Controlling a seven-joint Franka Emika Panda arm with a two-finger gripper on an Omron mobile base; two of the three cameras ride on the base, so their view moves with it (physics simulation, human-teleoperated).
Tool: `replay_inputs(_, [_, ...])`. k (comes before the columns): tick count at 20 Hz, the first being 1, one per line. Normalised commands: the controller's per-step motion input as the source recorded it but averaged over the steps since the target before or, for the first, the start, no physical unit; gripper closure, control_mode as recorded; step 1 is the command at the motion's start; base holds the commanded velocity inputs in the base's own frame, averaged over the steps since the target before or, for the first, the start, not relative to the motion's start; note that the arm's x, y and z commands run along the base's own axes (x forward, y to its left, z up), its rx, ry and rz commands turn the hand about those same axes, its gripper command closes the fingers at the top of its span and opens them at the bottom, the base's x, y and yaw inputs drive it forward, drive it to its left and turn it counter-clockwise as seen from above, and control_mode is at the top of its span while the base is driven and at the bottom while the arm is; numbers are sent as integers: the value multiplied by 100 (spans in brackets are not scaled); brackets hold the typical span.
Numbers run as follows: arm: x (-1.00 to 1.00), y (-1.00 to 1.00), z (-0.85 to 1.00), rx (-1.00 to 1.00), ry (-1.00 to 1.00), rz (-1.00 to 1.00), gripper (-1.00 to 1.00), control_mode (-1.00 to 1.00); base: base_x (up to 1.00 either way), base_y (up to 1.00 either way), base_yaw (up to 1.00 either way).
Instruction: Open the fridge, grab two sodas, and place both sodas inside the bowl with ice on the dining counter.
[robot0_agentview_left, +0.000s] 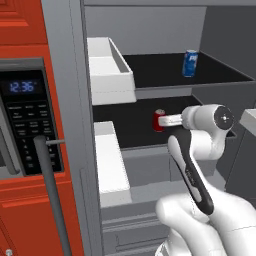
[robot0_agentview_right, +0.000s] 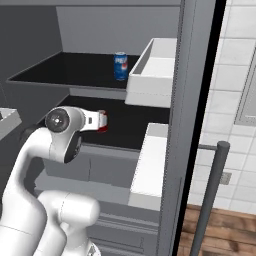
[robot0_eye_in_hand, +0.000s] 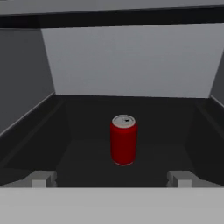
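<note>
Standing upright near the middle of the fridge's (robot0_agentview_left: 70, 100) lower black shelf (robot0_eye_in_hand: 87, 153) was the red soda (robot0_eye_in_hand: 124, 140), silver top up. The blue soda (robot0_agentview_left: 190, 63) stood upright on the upper black shelf (robot0_agentview_left: 160, 70), toward its front edge. White door bins (robot0_agentview_left: 110, 65) hung on the open door beside both shelves. The fingers (robot0_eye_in_hand: 111, 178) were spread fully apart, empty, level with the red soda and short of it.

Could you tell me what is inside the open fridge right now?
Inside the fridge, a blue can stands on the upper black shelf and a red can stands upright on the shelf below, ahead of the open gripper. The arm hides part of the lower compartments.
</note>
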Motion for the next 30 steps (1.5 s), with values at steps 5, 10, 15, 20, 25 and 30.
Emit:
replay_inputs(5, [41, -10, -11, 0, 0, 0, -100, -100, 0, 0, 0])
replay_inputs(10, [36, -6, -12, 0, 0, 0, -100, -100, 0, 0, 0])
replay_inputs(15, [30, -1, -7, 0, 0, 0, -100, -100, 0, 0, 0])
replay_inputs(20, [26, 0, -12, 0, 0, 0, -100, -100, 0, 0, 0])
replay_inputs(25, [22, 0, -19, -2, 0, 0, -100, -100, 0, 0, 0])
replay_inputs(30, [17, 0, -24, -4, 0, 0, -100, -100, 0, 0, 0])
